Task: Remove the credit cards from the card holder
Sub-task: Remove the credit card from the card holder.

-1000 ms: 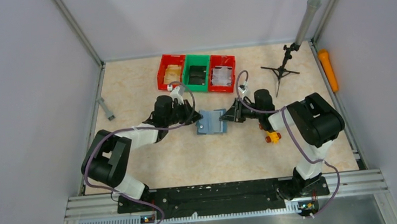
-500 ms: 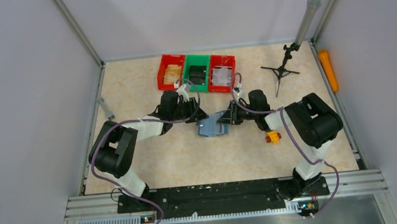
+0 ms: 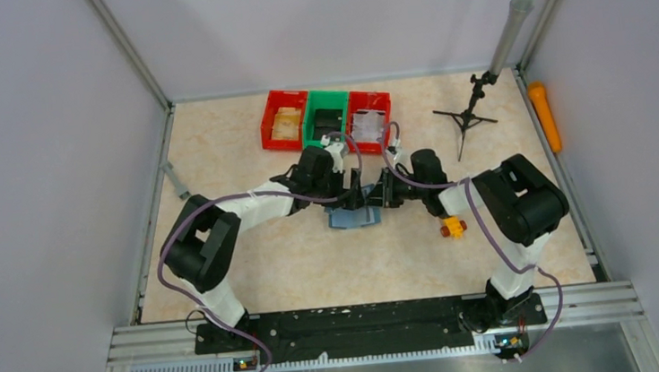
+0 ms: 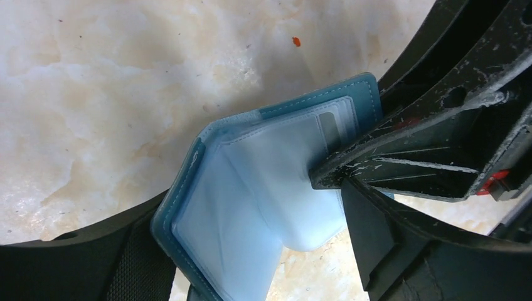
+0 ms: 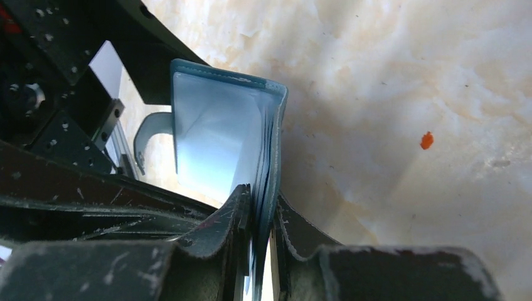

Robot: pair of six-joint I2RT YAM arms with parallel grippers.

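The teal-blue card holder (image 3: pixel 352 216) lies half open mid-table, its pale inner sleeves (image 4: pixel 251 188) bulging upward. My right gripper (image 3: pixel 381 192) is shut on the holder's right flap, both fingers clamped on its edge (image 5: pixel 260 213). My left gripper (image 3: pixel 351 190) stands open, straddling the holder (image 5: pixel 216 125) from the left. One of its fingers (image 4: pixel 75 266) is beside the spine and the other is past the loose sleeve. In the left wrist view the right gripper's fingers (image 4: pixel 401 160) press on the flap. The credit cards are hidden inside the sleeves.
Two red bins (image 3: pixel 284 120) (image 3: pixel 369 120) flank a green bin (image 3: pixel 327 120) at the back. A yellow-orange toy block (image 3: pixel 452 226) sits by the right arm. A small tripod (image 3: pixel 468 118) and an orange cylinder (image 3: pixel 544 116) stand right; a grey piece (image 3: pixel 180 183) lies left.
My left gripper has swung right over the card holder and opened wide. The right gripper stayed clamped on the flap, and the holder has folded up partly.
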